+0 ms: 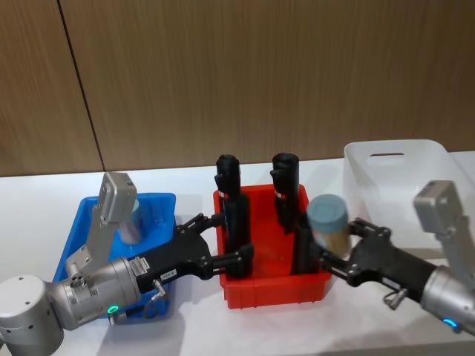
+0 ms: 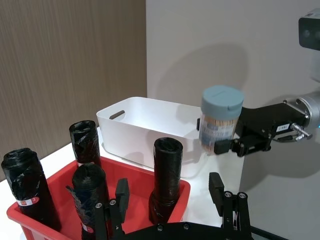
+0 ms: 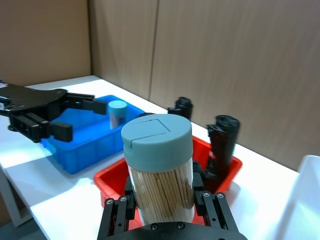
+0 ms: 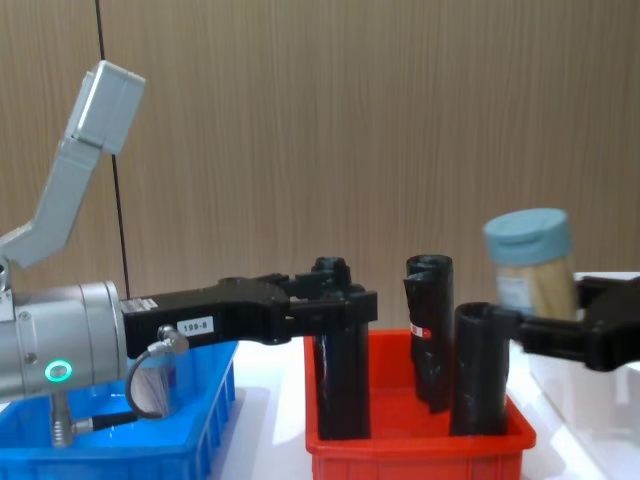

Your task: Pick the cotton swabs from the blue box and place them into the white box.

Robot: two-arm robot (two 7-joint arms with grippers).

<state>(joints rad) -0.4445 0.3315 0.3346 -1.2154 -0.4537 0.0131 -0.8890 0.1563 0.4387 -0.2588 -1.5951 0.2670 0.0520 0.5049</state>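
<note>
Swabs are sitting in hand: the right gripper [image 1: 338, 248] is clamping one tub of cotton swabs [image 1: 329, 219] by its lower body, and the tub is hanging upright, lid up, just above the right-hand wall of the red bin [image 1: 256, 293]. The white box [image 1: 358, 174] is standing just right of the red bin and a little farther back, so from the gripper the target is lying rightward and away from the robot. The right arm is plainly the nearer one. With the tub's long axis running vertical, I judge that a sideways carry and a straight lowering through the open top is what the move is calling for. A second tub [image 3: 117, 114] is waiting in the blue box [image 1: 159, 202], just left of the red bin. The left gripper [image 1: 231, 239] is hovering over the red bin's left part with its fingers spread wide, gripping nothing. The held tub is showing as a clear, rigid cylinder packed with pale tan sticks under a matte grey-blue lid with a flap outline. The white box is looking smooth and translucent, with a slot handle. The black rolls [image 1: 286, 185] in the red bin are standing tall and crinkled.
</note>
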